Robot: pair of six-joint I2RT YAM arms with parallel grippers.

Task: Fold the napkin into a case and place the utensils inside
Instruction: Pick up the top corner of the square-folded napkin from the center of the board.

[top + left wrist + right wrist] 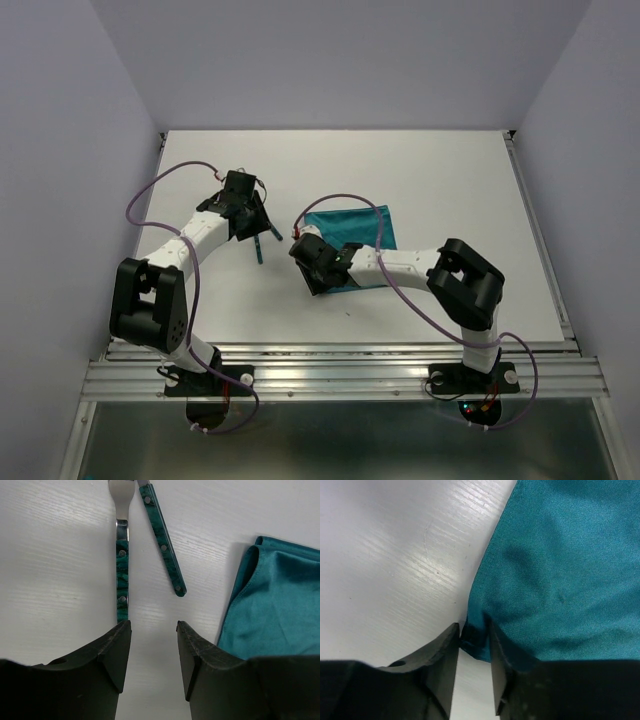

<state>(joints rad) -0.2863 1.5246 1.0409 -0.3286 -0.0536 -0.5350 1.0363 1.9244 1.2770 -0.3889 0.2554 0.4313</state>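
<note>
The teal-green napkin lies flat at mid-table, folded to a rectangle. My right gripper is at its near-left corner. In the right wrist view the jaws are part open, with that bunched corner of the napkin between their tips. The utensils lie left of the napkin, just in front of my left gripper. In the left wrist view, a fork and a second teal handle lie ahead of the open, empty left gripper. The napkin is to its right.
The white table has raised edges at the left and right sides and a metal rail along the near edge. Purple cables loop over both arms.
</note>
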